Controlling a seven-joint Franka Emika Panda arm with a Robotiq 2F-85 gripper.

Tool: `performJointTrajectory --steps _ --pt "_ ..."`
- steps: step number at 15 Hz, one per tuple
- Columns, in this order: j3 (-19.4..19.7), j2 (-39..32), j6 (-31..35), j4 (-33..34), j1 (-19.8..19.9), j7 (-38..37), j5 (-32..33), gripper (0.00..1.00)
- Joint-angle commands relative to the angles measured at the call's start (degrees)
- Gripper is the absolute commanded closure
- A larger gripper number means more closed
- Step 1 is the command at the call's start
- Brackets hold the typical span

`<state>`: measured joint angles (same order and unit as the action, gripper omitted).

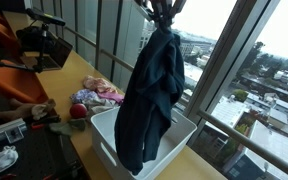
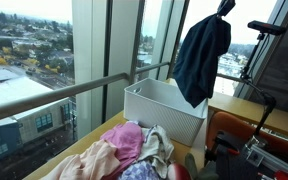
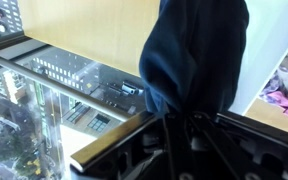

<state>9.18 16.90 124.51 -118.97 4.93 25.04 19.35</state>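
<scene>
A wooden table [image 1: 79, 68] beside tall windows [image 2: 104, 45] is shown in both exterior views. A white bin [image 1: 174, 152] is set on it. A dark blue garment [image 1: 149, 95] is held hanging over the bin, its lower end down at the opening. A pile of pastel clothes [image 1: 96, 93] is laid at 10 o'clock from the bin. The gripper [image 1: 161, 14], at 12 o'clock above the garment, is clamped on its top.

**Materials and Finishes**

The dark blue garment [image 1: 149, 95] is matt cloth. The bin [image 1: 176, 145] is textured white plastic with a faint sheen. The bench [image 1: 84, 68] is smooth pale wood. The clothes pile [image 2: 134, 148] is matt mixed cloth. The pincer [image 1: 162, 12] is matt black.
</scene>
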Motion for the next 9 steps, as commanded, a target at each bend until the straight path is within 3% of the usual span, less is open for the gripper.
performJointTrajectory --steps 1,9 --pt "-1.7 -1.6 3.3 -3.6 -0.7 -2.1 0.3 0.99" --pt "-4.8 -5.9 7.8 -11.3 -2.6 -4.8 0.0 0.99"
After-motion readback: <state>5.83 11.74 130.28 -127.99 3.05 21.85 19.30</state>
